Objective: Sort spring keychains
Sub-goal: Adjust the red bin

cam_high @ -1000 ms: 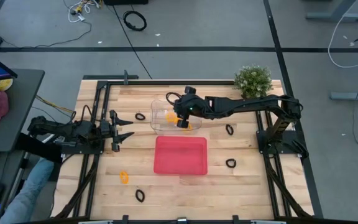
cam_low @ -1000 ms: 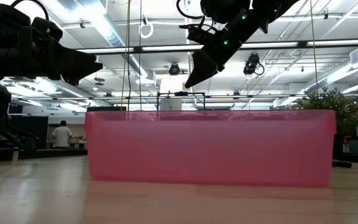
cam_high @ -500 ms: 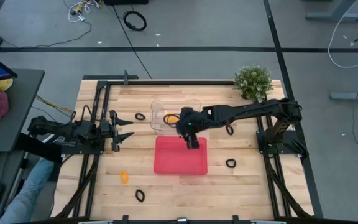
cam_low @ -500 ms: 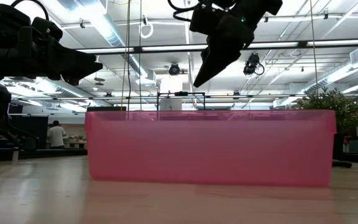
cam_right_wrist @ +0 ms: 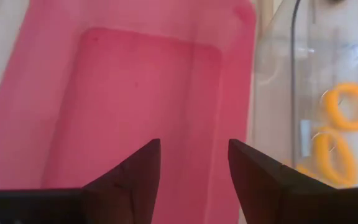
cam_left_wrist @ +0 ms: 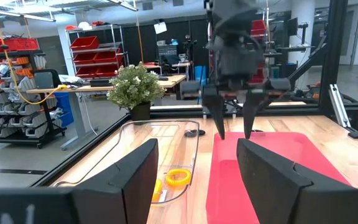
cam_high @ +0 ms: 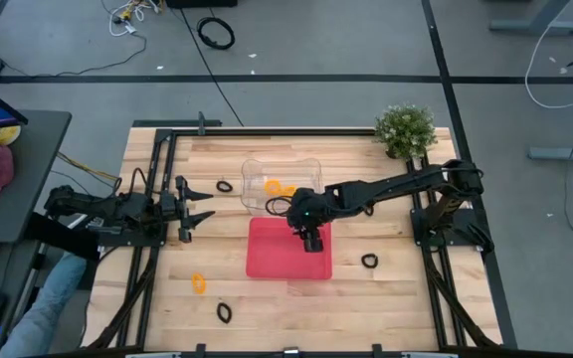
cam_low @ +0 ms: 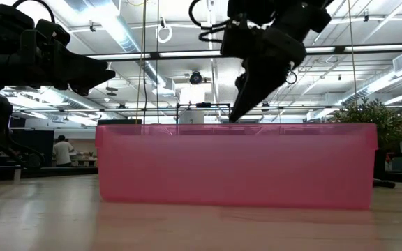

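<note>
My right gripper (cam_high: 309,240) hovers open above the red tray (cam_high: 267,267), fingers pointing down, holding nothing; it also shows in the low view (cam_low: 234,117) and the left wrist view (cam_left_wrist: 232,127). Orange spring keychains (cam_high: 279,187) lie in the clear container (cam_high: 255,171), seen also in the right wrist view (cam_right_wrist: 347,103). Black keychains lie on the table at the container's left (cam_high: 225,186), right of it (cam_high: 367,207), right of the tray (cam_high: 369,261) and near the front edge (cam_high: 224,311). One orange keychain (cam_high: 199,284) lies front left. My left gripper (cam_high: 195,209) waits open at the table's left.
A potted plant (cam_high: 405,128) stands at the far right corner. The red tray's wall (cam_low: 236,164) fills the low view. Black frame rails (cam_high: 157,159) run along the table's left and right sides. Bare wood lies in front of the tray.
My right gripper has moved from above the clear container toward the table's near edge and now stands over the red tray, somewhat lower. The left arm kept still.
</note>
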Motion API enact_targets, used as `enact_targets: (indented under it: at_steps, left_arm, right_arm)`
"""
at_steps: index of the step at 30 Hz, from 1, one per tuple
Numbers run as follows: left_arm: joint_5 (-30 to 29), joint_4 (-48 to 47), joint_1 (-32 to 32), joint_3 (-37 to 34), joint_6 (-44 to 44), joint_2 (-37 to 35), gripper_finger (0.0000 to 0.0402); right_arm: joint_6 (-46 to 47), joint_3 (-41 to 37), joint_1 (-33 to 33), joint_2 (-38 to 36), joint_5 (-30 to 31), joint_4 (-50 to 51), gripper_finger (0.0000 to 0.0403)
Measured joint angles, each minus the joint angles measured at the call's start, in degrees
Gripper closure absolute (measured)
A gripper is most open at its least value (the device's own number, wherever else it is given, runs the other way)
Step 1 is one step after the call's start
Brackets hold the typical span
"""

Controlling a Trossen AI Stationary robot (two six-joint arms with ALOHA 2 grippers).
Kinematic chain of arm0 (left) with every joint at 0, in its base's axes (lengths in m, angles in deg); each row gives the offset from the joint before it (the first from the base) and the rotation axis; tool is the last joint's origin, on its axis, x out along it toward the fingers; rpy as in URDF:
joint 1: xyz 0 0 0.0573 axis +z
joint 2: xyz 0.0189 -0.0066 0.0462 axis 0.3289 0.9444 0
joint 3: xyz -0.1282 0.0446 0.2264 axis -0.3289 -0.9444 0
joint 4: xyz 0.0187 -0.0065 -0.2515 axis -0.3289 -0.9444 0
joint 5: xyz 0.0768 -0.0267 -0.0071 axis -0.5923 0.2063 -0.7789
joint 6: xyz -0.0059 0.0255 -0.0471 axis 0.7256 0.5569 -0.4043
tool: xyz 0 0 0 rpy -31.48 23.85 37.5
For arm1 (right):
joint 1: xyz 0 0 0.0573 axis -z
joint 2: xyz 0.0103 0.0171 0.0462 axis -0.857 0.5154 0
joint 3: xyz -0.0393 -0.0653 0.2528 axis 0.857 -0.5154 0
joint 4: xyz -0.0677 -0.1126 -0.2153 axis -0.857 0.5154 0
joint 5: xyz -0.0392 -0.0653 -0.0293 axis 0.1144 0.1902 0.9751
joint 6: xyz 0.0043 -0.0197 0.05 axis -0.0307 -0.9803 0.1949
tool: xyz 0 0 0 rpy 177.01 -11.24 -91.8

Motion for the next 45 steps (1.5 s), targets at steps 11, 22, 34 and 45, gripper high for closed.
enact_targets:
  at_steps: [11,22,34,45]
  left_arm:
    - [0.0,0.0,0.0,0.0,0.0,0.0,0.0179]
    - [0.0,0.0,0.0,0.0,0.0,0.0,0.0179]
    - [0.0,0.0,0.0,0.0,0.0,0.0,0.0179]
    - [0.0,0.0,0.0,0.0,0.0,0.0,0.0179]
  right_arm:
    - [5.6,-4.8,-0.4,0.0,-1.4,-2.3,0.0213]
    - [4.5,-4.8,2.2,0.3,-0.8,-2.2,0.0213]
    - [2.0,-4.8,3.3,4.0,-3.7,-2.2,0.0213]
    - [1.0,-2.7,3.2,3.9,-1.1,-0.8,0.0213]
